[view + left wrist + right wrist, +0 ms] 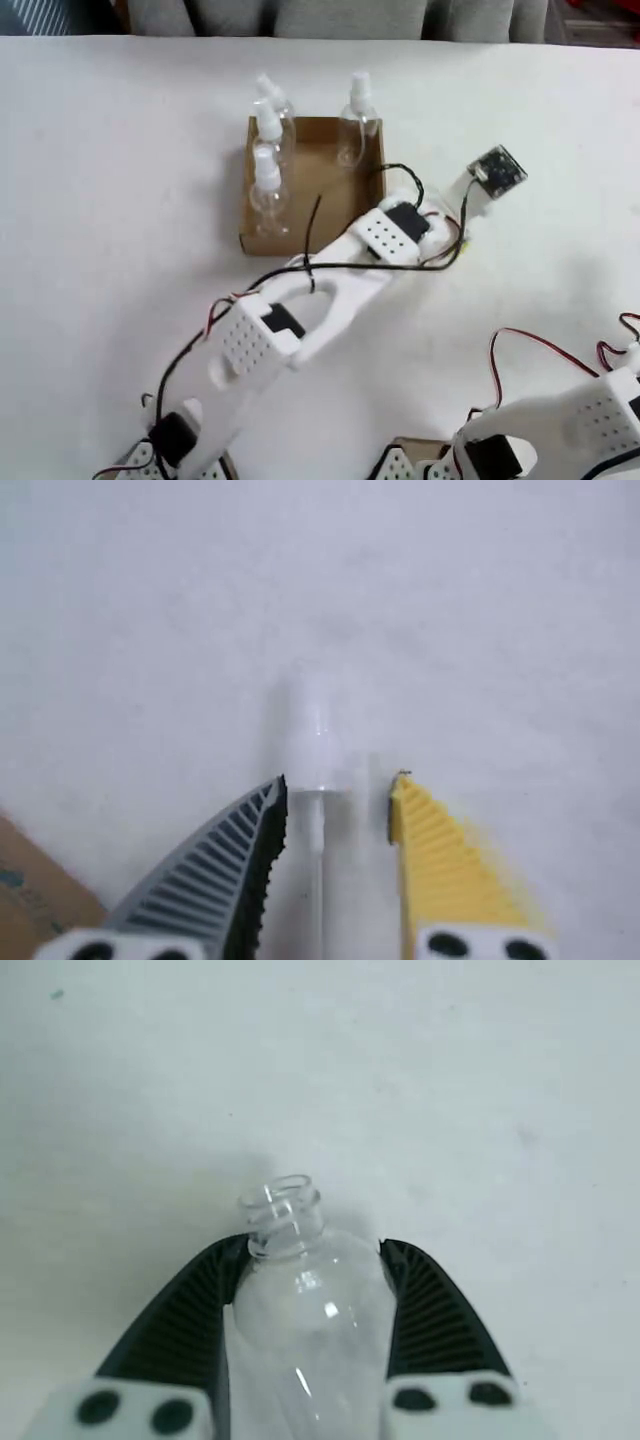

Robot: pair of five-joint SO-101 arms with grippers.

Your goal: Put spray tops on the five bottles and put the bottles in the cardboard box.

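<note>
Cardboard box holds four capped bottles; the fifth bottle — neck bare — is clamped in the right gripper; the left gripper gapes around the last spray top on the table

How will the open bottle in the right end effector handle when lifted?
The bottle looks clear, thin-walled and empty, so probably light and apt to flex if the right end effector squeezes hard. Its smooth round sides may slip; laid down, it would likely roll.
</note>
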